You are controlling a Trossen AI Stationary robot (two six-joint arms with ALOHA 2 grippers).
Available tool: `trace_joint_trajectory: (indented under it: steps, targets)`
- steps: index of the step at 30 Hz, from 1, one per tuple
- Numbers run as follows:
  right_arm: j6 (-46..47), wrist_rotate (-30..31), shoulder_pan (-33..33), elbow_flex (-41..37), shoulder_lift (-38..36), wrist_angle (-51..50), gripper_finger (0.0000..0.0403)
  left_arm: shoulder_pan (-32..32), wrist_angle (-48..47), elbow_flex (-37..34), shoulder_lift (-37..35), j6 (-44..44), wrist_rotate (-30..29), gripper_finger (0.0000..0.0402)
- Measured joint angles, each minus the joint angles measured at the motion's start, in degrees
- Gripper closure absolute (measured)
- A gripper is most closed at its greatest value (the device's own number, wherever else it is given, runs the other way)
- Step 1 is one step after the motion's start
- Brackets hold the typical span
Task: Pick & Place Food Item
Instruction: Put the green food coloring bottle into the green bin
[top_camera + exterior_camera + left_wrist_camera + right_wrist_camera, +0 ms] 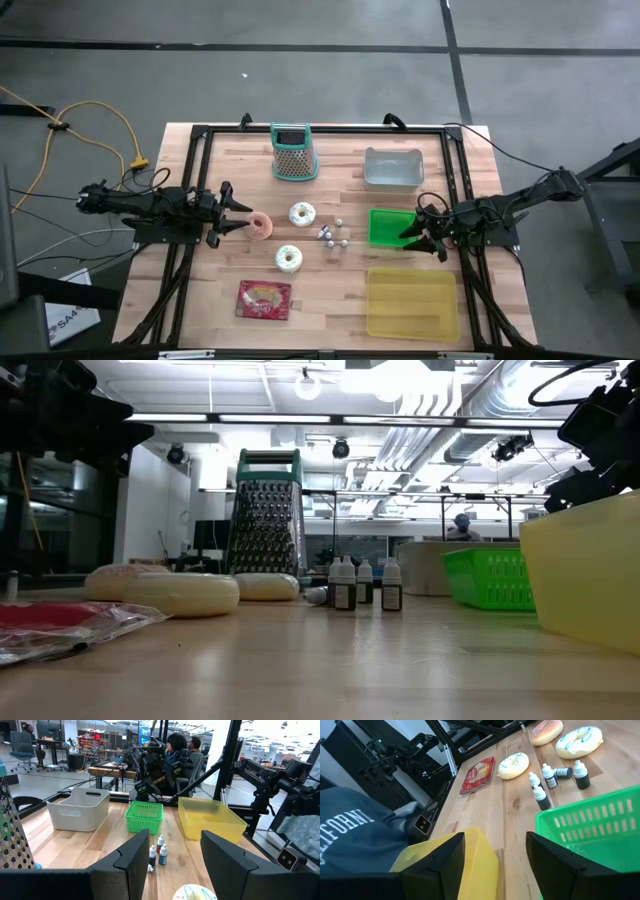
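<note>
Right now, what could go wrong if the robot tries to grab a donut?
The little bottles stand close to the white donuts, so an arm reaching in could knock them over. The pink donut lies right at the left hand, which might push it away rather than grab it. The right hand hangs over the green basket and could bump it.

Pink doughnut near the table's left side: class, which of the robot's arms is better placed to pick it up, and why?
Probably the left. The left gripper is open and sits right beside the pink doughnut, while the right gripper, also open, waits across the table by the green basket.
</note>
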Motion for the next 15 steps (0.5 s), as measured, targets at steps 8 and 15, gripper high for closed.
trace_joint_trajectory:
  steps: [8,15]
  targets:
    - [2.93,7.74,-0.02,0.0,0.0,9.5,0.0205,-0.02,0.0,0.0,0.0,0.0,0.02,0.0232]
    - [0.89,14.12,-0.02,-0.02,-0.02,15.08,0.0205,-0.01,0.0,0.0,0.0,0.0,0.01,0.0232]
